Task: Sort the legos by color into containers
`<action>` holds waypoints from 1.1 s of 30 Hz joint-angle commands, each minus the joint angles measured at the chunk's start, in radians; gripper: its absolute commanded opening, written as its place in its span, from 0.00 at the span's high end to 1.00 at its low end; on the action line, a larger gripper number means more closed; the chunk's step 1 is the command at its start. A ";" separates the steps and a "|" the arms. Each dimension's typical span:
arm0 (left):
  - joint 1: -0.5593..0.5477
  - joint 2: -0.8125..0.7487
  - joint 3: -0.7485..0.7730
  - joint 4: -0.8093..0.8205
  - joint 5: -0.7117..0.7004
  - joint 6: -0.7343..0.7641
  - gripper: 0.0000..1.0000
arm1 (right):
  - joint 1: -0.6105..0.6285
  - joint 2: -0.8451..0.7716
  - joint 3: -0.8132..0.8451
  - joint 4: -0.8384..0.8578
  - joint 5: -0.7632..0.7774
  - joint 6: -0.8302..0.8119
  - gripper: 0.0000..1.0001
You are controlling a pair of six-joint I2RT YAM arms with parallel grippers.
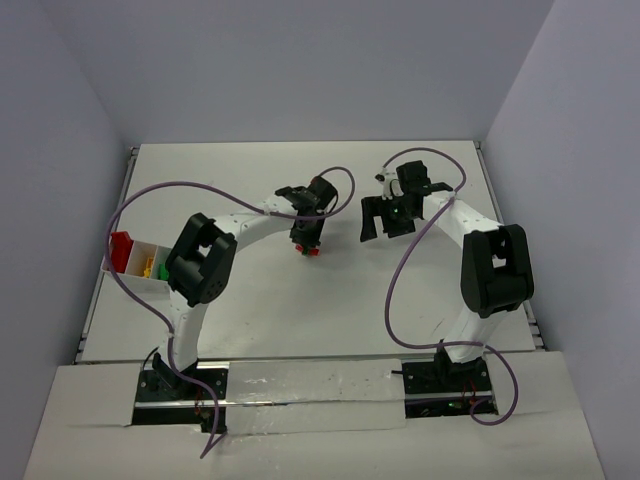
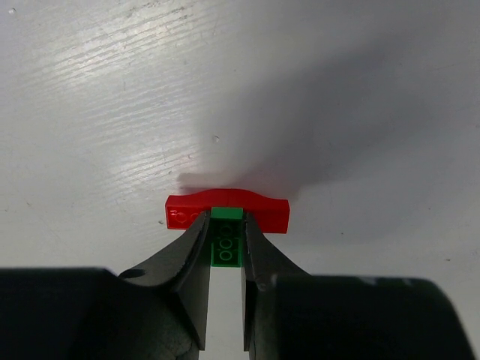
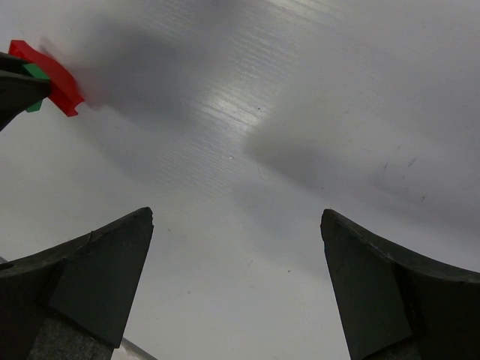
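My left gripper (image 2: 225, 225) is shut on a small green lego (image 2: 226, 241) that is stuck to a longer red lego (image 2: 270, 212) across its tip. In the top view this pair (image 1: 311, 251) hangs under the left gripper (image 1: 306, 244) near the table's middle. The pair also shows at the far left of the right wrist view (image 3: 52, 79). My right gripper (image 1: 386, 222) is open wide and empty, to the right of the left gripper, above bare table (image 3: 240, 217). Several green and yellow legos (image 1: 152, 268) lie in the container at the left.
A divided container (image 1: 132, 262) stands at the table's left edge, with a red compartment (image 1: 120, 246) at its far end and white ones beside it. Purple cables loop above both arms. Walls close in the table on three sides.
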 commanded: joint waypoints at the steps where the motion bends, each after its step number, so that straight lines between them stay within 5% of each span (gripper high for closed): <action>1: 0.019 -0.068 0.045 0.005 0.064 0.037 1.00 | -0.010 -0.046 0.014 0.022 -0.092 -0.022 0.00; 9: 0.219 -0.374 -0.124 0.191 0.671 0.097 1.00 | -0.006 -0.196 -0.025 0.093 -0.492 -0.084 0.00; 17: 0.299 -0.464 -0.252 0.285 1.076 -0.007 1.00 | 0.084 -0.349 -0.041 0.175 -0.536 -0.222 0.06; 23: 0.312 -0.496 -0.325 0.385 1.248 -0.119 1.00 | 0.236 -0.321 0.039 0.119 -0.470 -0.312 0.15; 33: 0.313 -0.503 -0.375 0.455 1.305 -0.191 1.00 | 0.337 -0.290 0.096 0.075 -0.403 -0.362 0.29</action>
